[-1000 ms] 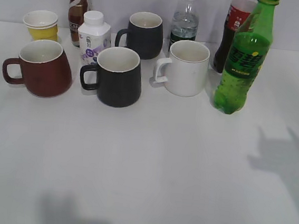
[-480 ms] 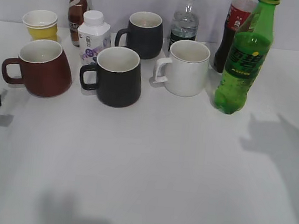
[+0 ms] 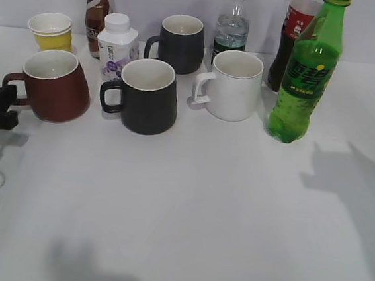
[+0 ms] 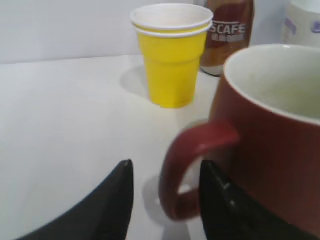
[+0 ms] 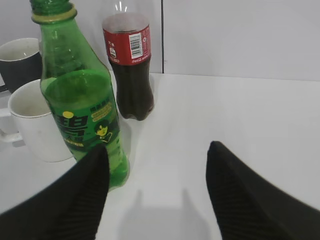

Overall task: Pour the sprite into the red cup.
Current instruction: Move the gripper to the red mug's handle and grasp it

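A squat, glossy red cup (image 3: 56, 85) with a white interior stands at the left of the white desk (image 3: 188, 200). The left pincer (image 4: 165, 192) is spread, its dark tapered fingers flanking the loop handle. At the right, the tall translucent green sprite (image 3: 307, 72) stands upright. The right pincer (image 5: 155, 187) is spread wide well short of the bottle, out to the right, its ribbed fingers clear of it.

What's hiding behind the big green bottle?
Behind the green bottle stands a dark cola bottle with a red label; the right wrist view shows it with its top cut off. From the front, the green bottle covers part of it. Nothing else shows behind it except the wall.
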Controlling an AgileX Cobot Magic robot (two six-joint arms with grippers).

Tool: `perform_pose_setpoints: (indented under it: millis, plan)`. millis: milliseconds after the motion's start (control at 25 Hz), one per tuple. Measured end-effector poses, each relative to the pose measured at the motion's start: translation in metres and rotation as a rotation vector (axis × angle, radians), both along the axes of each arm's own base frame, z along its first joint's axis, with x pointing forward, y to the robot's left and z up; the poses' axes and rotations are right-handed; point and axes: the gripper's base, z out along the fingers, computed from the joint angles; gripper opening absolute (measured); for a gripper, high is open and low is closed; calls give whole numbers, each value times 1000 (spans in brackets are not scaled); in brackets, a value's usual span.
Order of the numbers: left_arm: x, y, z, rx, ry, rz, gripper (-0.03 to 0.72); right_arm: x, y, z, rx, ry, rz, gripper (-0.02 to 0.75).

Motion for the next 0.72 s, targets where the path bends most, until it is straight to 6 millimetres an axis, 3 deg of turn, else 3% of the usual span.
perform_pose_setpoints:
  millis: [400,600,720]
  plan:
    - [50,-3,-8,21,4,-24,330,0,0,0,-2,-1,1,460]
    - [69,-11,-11,55,-25,-116,223,0,0,0,-2,-1,1,460]
    - [74,-12,-11,66,-29,-136,116,0,0,0,-8,-2,3,460]
